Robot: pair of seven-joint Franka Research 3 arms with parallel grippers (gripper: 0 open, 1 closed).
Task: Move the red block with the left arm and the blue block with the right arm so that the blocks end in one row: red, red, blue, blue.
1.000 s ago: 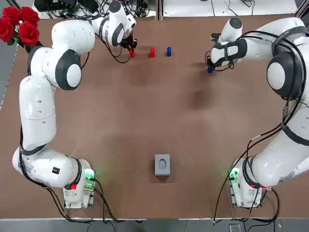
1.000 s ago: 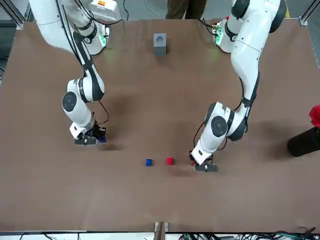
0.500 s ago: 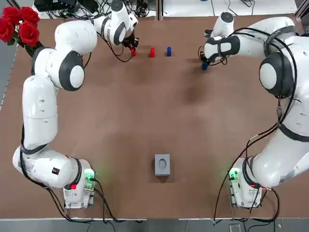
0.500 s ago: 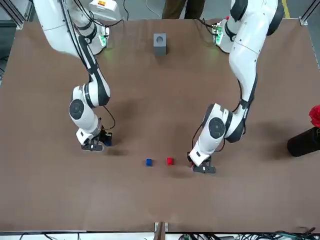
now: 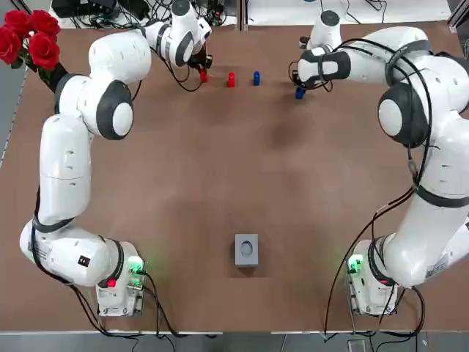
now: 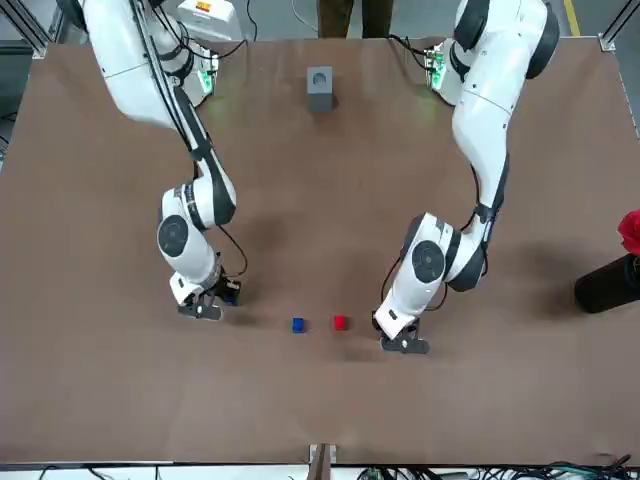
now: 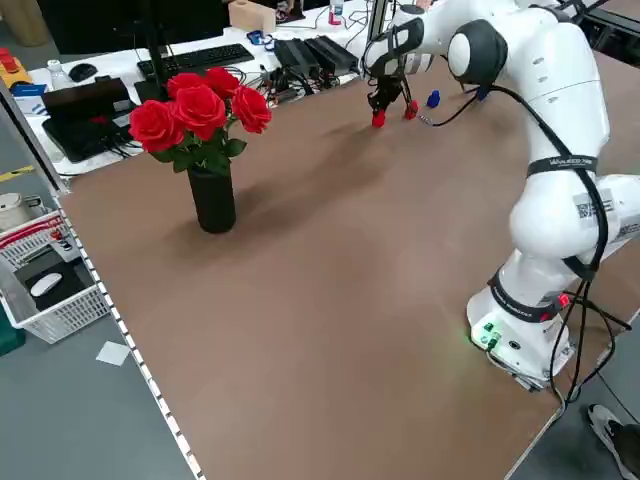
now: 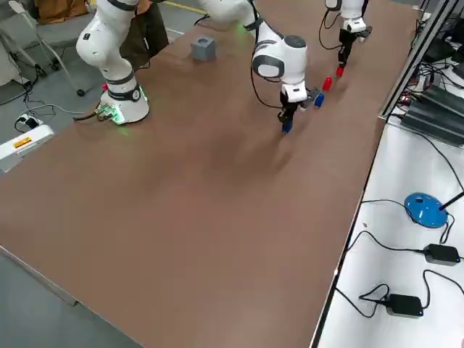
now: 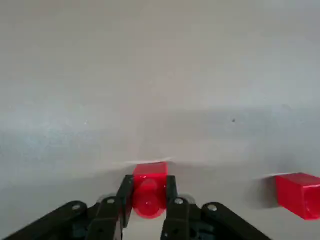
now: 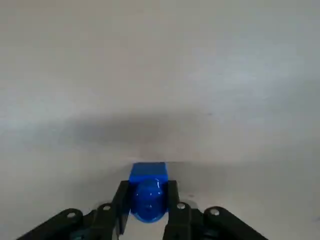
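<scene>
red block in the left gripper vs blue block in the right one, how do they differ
Colour: the held red block versus the held blue block. Spacing: the held red block is close beside the loose red block; the held blue block is farther from the loose blue block. Line: the red one is level with the row, the blue one off it. Shared: studded shape, each clamped, by left gripper and right gripper.
</scene>
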